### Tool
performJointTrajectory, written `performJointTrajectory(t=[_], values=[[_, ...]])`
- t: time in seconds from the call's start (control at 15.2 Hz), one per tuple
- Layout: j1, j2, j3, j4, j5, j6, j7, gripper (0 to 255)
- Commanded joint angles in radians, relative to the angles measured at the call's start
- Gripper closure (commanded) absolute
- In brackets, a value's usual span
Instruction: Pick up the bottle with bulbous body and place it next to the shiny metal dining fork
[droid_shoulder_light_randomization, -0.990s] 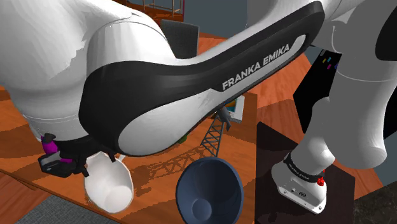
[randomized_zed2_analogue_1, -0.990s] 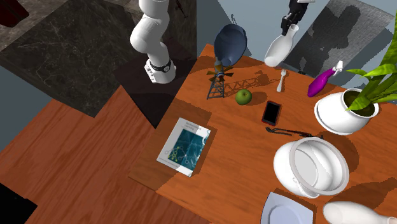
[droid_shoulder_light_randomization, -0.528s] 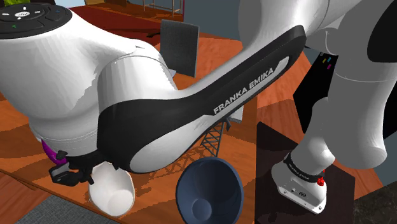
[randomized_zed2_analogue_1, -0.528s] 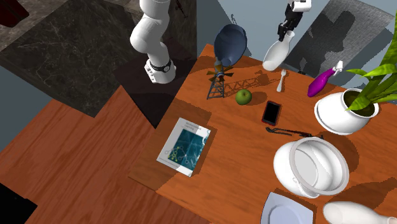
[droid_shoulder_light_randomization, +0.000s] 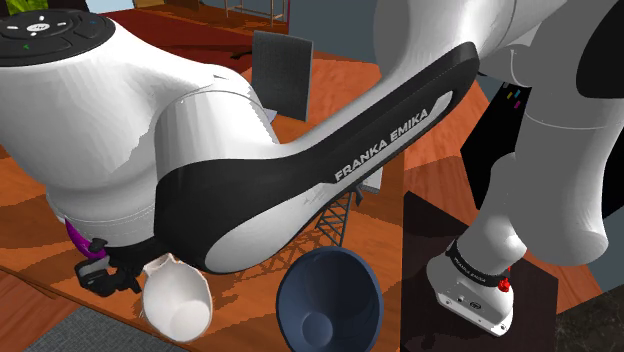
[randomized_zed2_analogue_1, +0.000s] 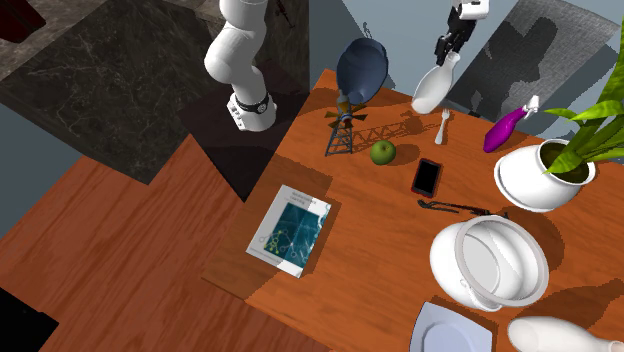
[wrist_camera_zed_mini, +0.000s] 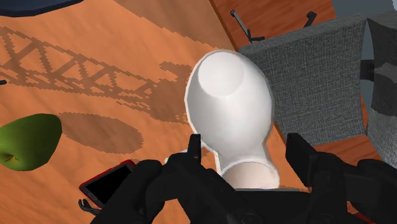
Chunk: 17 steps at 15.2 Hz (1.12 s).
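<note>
Inspection of the wooden table, read from the second exterior view's left to its right. I note a book lying flat toward the left side. Next, a small dark lattice tower stands upright, with a dark blue bowl just behind it. A green apple sits just beside the tower's foot, and a black phone lies flat near the apple.

Further right, the gripper hangs over the table's far edge. Its jaws are open around the neck of the white bulbous bottle, which is tilted, neck up and round body down. In the wrist view I see the fingers on either side of the neck and clear of it. The bottle's rounded base points away toward the table and a grey mat beyond its edge. I cannot tell whether the base touches the wood.

The fork lies on the table near the bottle's body, on the phone's side, and the two are apart. Right of the fork lies a purple spray bottle, then a white pot holding a green plant.
</note>
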<state>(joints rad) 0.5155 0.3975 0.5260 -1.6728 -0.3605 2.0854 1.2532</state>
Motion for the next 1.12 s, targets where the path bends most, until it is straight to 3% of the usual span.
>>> performJointTrajectory(t=[0.0,0.26,0.53,1.06], values=[[0.000,0.000,0.000,0.000,0.000,0.000,0.000,0],[0.000,0.000,0.000,0.000,0.000,0.000,0.000,0],[-0.002,-0.051,0.018,0.058,0.036,-0.100,-0.023,0],[-0.002,-0.051,0.018,0.058,0.036,-0.100,-0.023,0]])
